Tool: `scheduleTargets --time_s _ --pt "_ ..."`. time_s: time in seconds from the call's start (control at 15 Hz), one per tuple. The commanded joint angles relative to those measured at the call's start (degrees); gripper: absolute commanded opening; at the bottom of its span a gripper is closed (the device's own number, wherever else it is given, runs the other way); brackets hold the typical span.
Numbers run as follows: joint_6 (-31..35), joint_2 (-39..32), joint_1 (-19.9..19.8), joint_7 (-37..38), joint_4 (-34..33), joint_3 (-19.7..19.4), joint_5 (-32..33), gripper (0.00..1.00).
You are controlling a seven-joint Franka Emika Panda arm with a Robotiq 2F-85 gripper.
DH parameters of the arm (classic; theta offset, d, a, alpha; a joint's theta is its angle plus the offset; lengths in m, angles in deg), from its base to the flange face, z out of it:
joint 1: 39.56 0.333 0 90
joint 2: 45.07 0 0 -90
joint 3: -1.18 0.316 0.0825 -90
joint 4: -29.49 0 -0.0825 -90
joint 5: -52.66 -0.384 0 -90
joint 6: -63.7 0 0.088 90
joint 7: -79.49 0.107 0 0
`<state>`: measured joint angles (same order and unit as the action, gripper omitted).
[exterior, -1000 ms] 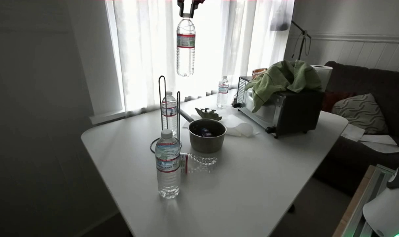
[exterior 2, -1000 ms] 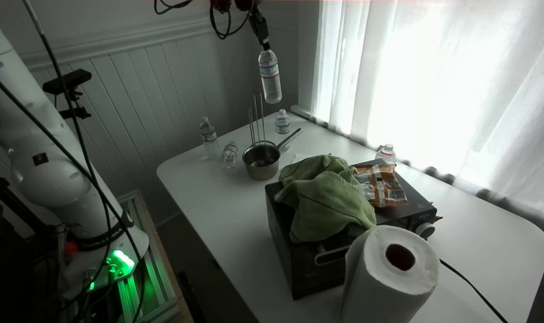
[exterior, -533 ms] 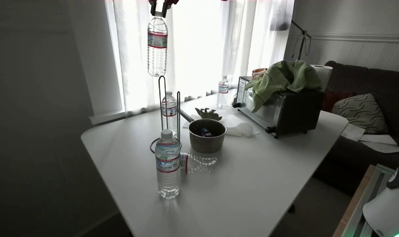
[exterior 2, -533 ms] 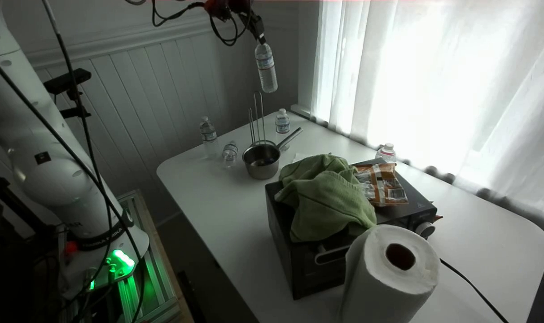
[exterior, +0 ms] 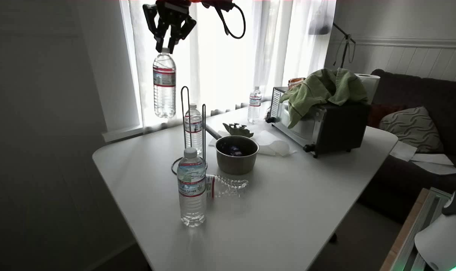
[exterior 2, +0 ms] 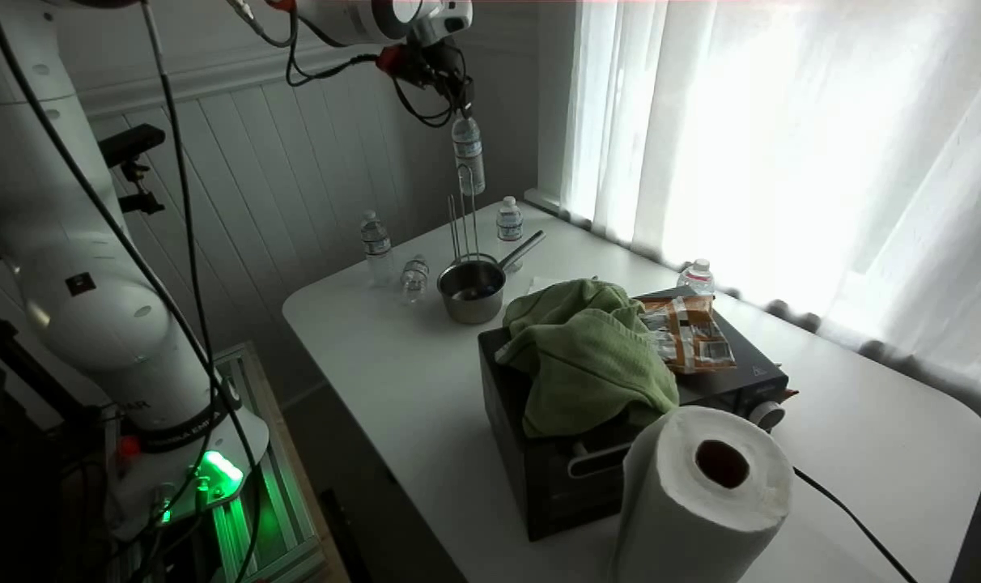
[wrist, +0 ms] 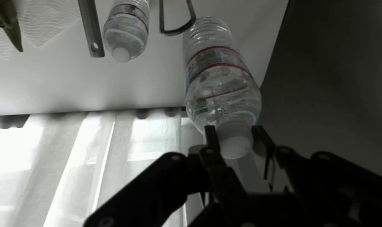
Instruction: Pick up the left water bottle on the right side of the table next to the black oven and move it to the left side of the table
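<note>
Fingers (wrist: 212, 138) holding water bottle (exterior: 164, 88) aloft, near table (exterior: 126, 158) edge, oven (exterior: 342, 130) well apart

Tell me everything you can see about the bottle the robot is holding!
The bottle is see-through, ridged and plastic-looking, with a white cap and a label band edged in red. The gripper pinches it at the cap, and nothing else seems to touch it. It hangs roughly upright in the air, higher than the table and apart from the wire stand. I can't tell how full it is.
</note>
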<state>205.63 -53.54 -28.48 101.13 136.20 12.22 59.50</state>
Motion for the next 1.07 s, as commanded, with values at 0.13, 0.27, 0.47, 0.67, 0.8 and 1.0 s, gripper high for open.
scheduleTargets --time_s 0.13,0.27,0.47,0.67,0.8,1.0 --pt "0.7 -1.4 1.2 -4.0 1.0 -0.4 -3.2 0.31" --pt "0.7 -1.5 1.2 -4.3 1.1 -0.3 -3.3 0.31" --pt "0.8 -1.5 1.2 -4.4 1.1 -0.3 -3.4 0.31" --pt "0.0 -3.8 1.6 -6.4 -0.6 0.5 -4.2 0.08" --pt "-0.5 -6.5 2.2 -8.4 -1.6 0.9 -4.2 0.08" --pt "-0.5 -10.4 3.4 -11.3 -2.4 1.4 -4.0 0.08"
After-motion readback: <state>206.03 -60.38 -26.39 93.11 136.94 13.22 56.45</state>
